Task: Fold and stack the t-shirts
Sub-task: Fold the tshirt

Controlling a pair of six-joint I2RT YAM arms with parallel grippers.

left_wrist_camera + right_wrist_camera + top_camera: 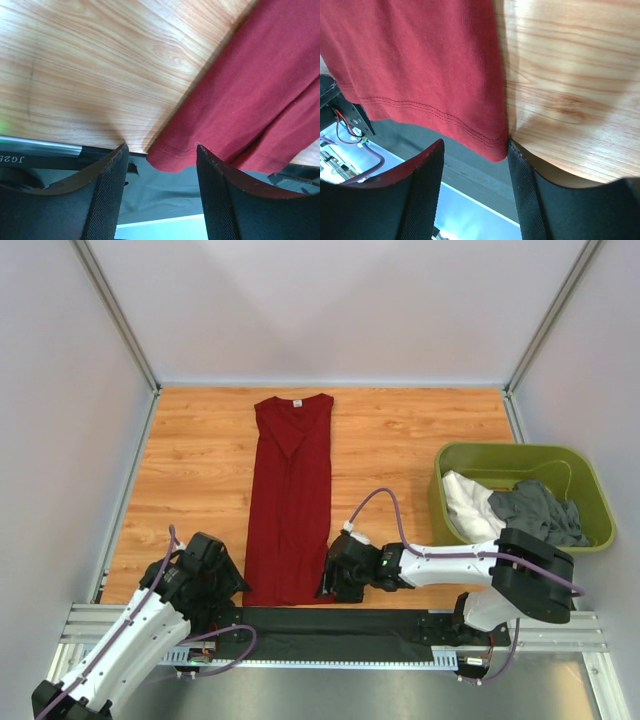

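The dark red t-shirt (pixel 291 495) lies folded into a long narrow strip on the wooden table, white neck label at the far end, hem hanging over the near edge. My left gripper (pixel 232 585) is open at the hem's left corner (pixel 170 152), which shows between its fingers. My right gripper (pixel 330 582) is open at the hem's right corner (pixel 492 145), the corner between its fingers. The white t-shirt (pixel 465 505) and the dark grey t-shirt (pixel 535 510) lie crumpled in the tub.
An olive-green plastic tub (pixel 590 502) stands at the right of the table. A black strip and metal rail (pixel 330 635) run along the near edge under the hem. White walls surround the table.
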